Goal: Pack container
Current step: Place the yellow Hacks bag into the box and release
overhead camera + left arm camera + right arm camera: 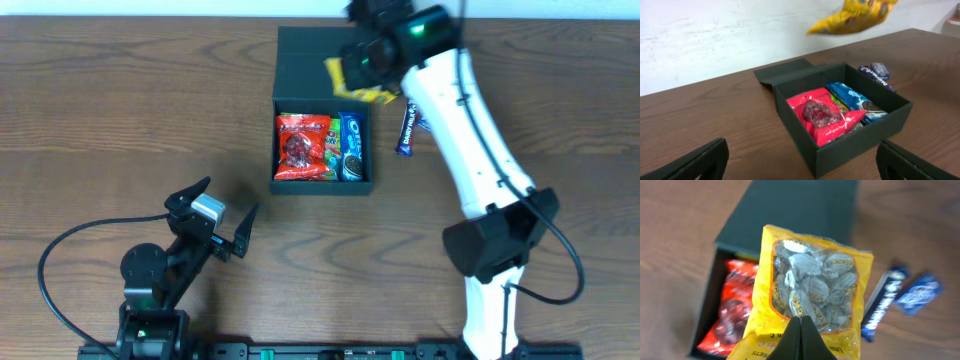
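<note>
Container: the dark green container (320, 186) sits mid-table with its lid flipped back; a red packet (302, 145) and a blue cookie packet (351, 145) lie inside.
Handling: we judge it light, stiff cardboard, best held by a wall or the lid edge.
Right gripper (801, 322): pinching the soft yellow candy bag (810, 285) above the container.
Left gripper (228, 205): spread, empty, near the container.

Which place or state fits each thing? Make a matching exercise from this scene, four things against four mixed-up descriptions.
Things:
1. yellow bag
2. red packet
3. blue bars
4. left gripper

Places or states:
A. inside the box
B. on the table beside the box
C. open, holding nothing
D. pinched in the right gripper, up in the air

Pairs: 1-D, 2-A, 3-B, 4-C
</note>
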Available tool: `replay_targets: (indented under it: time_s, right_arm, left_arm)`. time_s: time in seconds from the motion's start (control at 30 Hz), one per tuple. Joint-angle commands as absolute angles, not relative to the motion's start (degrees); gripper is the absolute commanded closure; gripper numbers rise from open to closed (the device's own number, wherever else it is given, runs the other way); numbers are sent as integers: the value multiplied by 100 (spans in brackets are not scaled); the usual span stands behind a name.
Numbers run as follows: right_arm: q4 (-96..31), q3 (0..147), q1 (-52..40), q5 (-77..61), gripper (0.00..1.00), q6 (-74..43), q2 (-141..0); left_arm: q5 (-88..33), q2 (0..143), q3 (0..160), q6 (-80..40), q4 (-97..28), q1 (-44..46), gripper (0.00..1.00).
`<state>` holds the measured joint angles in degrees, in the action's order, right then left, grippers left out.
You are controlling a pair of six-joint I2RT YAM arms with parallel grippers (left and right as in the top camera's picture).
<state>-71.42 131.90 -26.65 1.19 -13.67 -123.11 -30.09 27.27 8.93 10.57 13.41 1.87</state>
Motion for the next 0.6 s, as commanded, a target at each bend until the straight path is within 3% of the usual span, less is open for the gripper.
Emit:
replay_targets:
  time_s: [0.0, 0.3, 0.57]
  right_arm:
    - [-6980, 12757, -2991, 102, 98, -1778, -12237]
    - [-6117, 11646, -3826, 183, 99, -2189, -12252]
    - [-5210, 10291, -3983, 493, 98, -2659, -12252]
  left_arm:
    - [-3116, 2738, 906, 1118, 1365, 152, 5]
    - [-3118, 2738, 906, 1118, 1365, 152, 5]
    - [-3118, 2738, 906, 1118, 1365, 152, 5]
